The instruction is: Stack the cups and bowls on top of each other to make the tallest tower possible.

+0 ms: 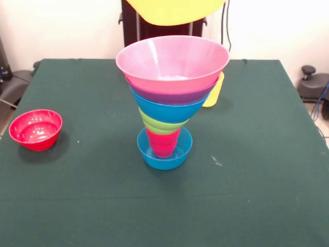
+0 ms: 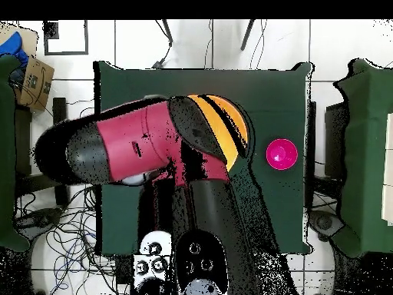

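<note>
The tower stands mid-table: a small blue bowl (image 1: 164,155) as base, a red cup (image 1: 163,143) in it, then a lime green bowl (image 1: 159,125), a blue bowl (image 1: 167,109), a purple bowl (image 1: 169,96) and a large pink bowl (image 1: 172,62) on top. A large yellow bowl (image 1: 175,10) hangs in the air just above the pink one, cut off by the top edge. What holds it is hidden. In the overhead view the red and black arm (image 2: 146,146) covers the tower, with only part of the yellow bowl (image 2: 230,123) showing. A yellow cup (image 1: 214,92) stands behind the tower.
A small red bowl (image 1: 36,129) sits alone near the left table edge, seen also in the overhead view as the red bowl (image 2: 281,154) to the right of the arm. The green table (image 1: 257,195) reaches the frame's bottom.
</note>
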